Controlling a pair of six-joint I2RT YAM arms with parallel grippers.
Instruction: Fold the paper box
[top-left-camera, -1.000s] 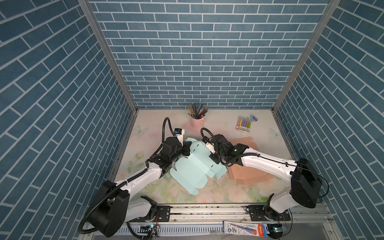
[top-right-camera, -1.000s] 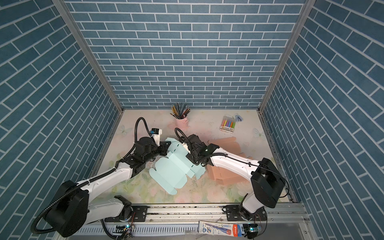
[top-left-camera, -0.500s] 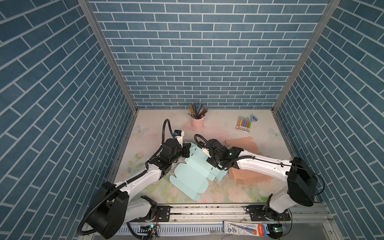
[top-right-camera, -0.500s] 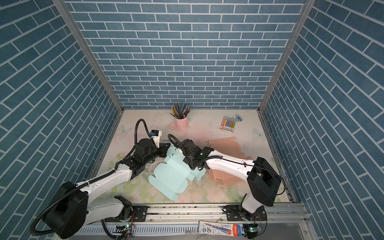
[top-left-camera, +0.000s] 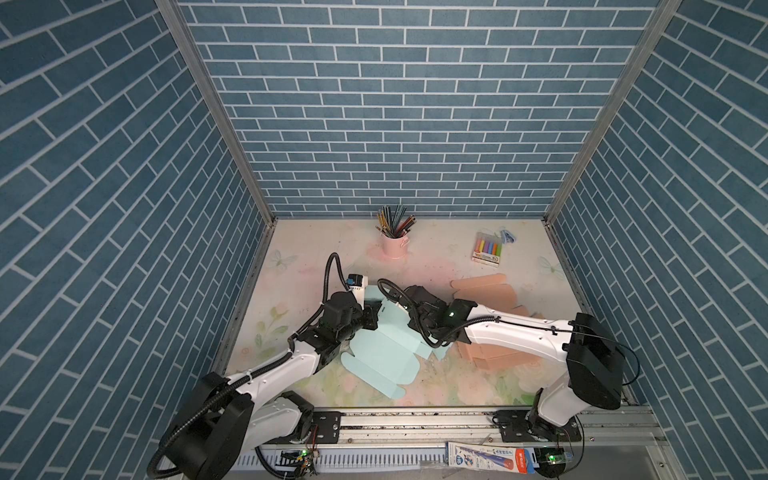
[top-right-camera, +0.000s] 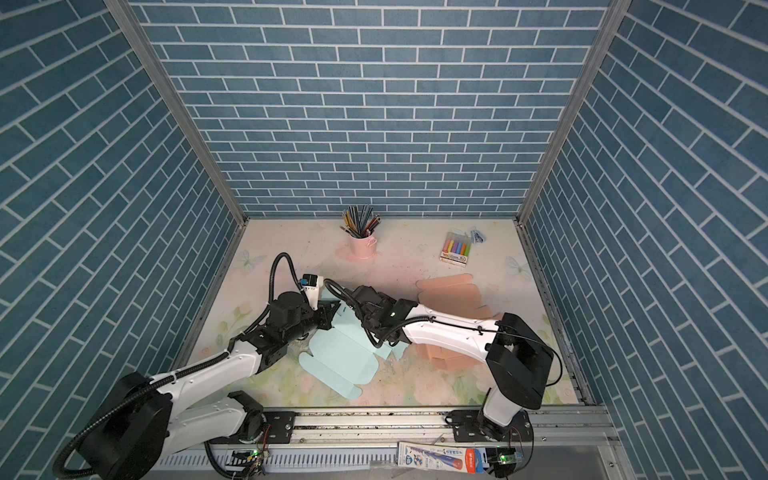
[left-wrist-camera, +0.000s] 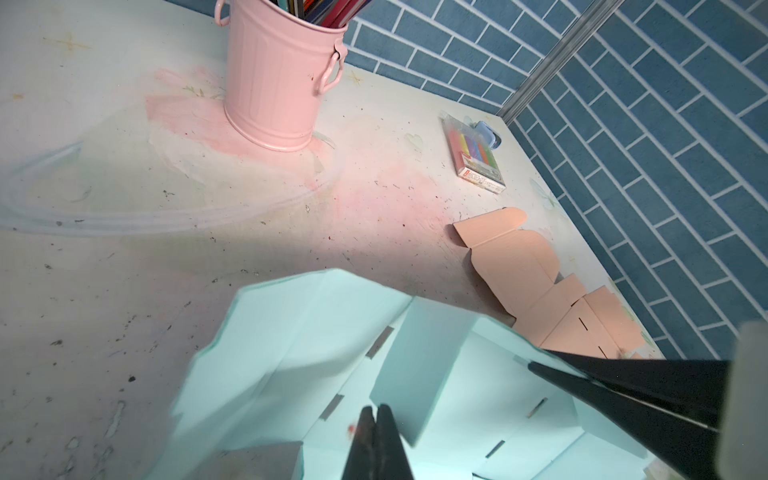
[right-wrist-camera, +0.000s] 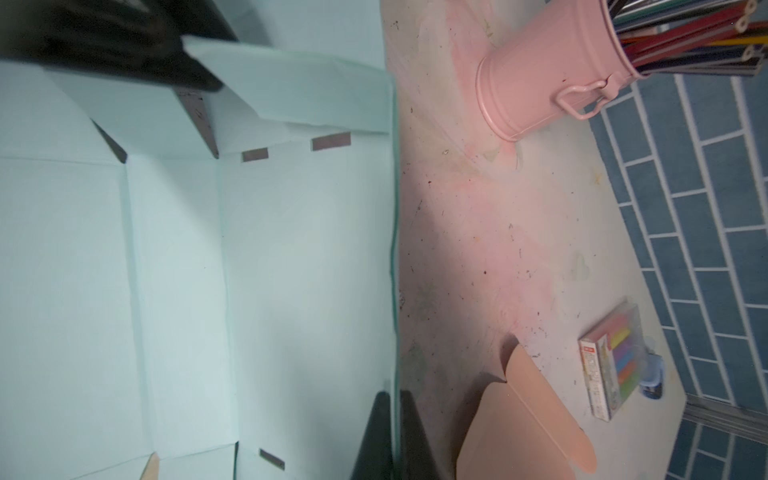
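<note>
Cardboard, smooth mint, creased and slotted: paper box (right-wrist-camera: 270, 249) between left claw (left-wrist-camera: 376, 428) and right claw (right-wrist-camera: 390, 432), both pinched shut on its thin panels.

Cam layout: stereo pair overhead, one cam on each wrist.
Both top views sit high on the arm-base side, across the table from the pink bucket (top-left-camera: 394, 246), and tilt down toward it from far off. They take in the whole cell and overlap almost fully, with a slight sideways offset. The left wrist cam is low and close and faces the pink bucket (left-wrist-camera: 278, 83), with the marker pack (left-wrist-camera: 478, 158) off to the bucket's side. The right wrist cam is just as close but rolled sideways, so the pink bucket (right-wrist-camera: 540, 83) lies on its side in frame. Both wrist views share the bucket, marker pack, peach blank (left-wrist-camera: 519, 257) and mint box blank (right-wrist-camera: 166, 270); the blank fills the foreground on the near side of the bucket.
</note>
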